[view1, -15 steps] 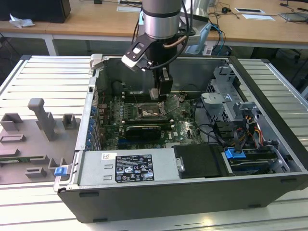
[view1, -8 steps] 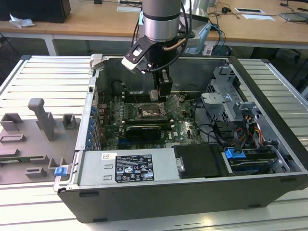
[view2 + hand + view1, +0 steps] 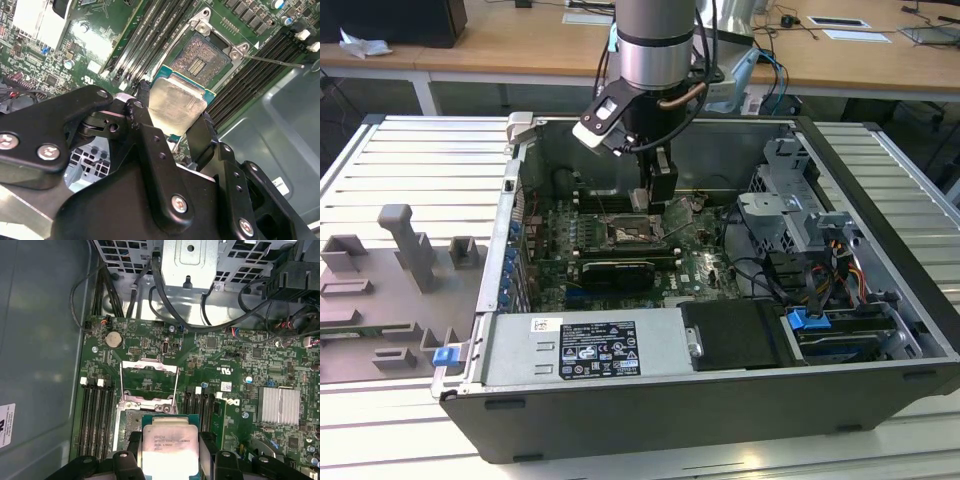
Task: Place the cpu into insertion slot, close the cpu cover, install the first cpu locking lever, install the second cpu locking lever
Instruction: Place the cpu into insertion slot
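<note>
My gripper (image 3: 658, 200) hangs inside the open computer case, just above the motherboard's insertion slot (image 3: 628, 236). It is shut on the cpu (image 3: 175, 102), a flat square chip with a pale silver top, held by two opposite edges between the black fingers (image 3: 141, 107). In the first wrist view the cpu (image 3: 167, 445) hovers over one edge of the open slot (image 3: 129, 421), partly covering it. The cpu cover (image 3: 150, 365), a thin silver frame with a cut-out middle, stands swung open beyond the slot. A thin locking lever (image 3: 275, 61) sticks out beside the bare slot (image 3: 200, 55).
Black memory slots (image 3: 95, 412) flank the slot on both sides. A finned heat sink (image 3: 277, 405) and a long black expansion card (image 3: 615, 272) sit nearby. A drive cage (image 3: 790, 200) with cables fills the exterior view's right. A grey fixture (image 3: 405, 250) stands outside the case.
</note>
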`<move>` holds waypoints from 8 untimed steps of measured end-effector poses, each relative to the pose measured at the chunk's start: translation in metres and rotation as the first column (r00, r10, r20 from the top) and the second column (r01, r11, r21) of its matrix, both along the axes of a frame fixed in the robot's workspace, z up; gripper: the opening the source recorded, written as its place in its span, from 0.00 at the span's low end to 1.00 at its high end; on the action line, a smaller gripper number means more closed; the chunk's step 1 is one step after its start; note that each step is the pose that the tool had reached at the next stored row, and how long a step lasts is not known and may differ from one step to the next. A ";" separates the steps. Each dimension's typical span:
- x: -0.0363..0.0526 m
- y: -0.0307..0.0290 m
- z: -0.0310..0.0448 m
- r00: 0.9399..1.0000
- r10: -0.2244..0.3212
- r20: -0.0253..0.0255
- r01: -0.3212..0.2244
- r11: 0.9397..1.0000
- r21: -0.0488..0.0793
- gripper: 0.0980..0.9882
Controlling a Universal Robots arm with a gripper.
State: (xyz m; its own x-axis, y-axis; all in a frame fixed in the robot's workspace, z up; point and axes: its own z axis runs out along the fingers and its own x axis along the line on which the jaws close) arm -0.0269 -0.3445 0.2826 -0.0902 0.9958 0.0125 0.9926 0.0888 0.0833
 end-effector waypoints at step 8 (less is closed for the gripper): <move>0.0000 0.0000 -0.0023 1.000 -0.001 -0.002 0.001 1.000 0.000 0.50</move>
State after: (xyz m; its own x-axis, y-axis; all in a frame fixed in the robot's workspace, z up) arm -0.0269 -0.3445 0.2802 -0.0889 0.9960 0.0128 0.9928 0.0876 0.0811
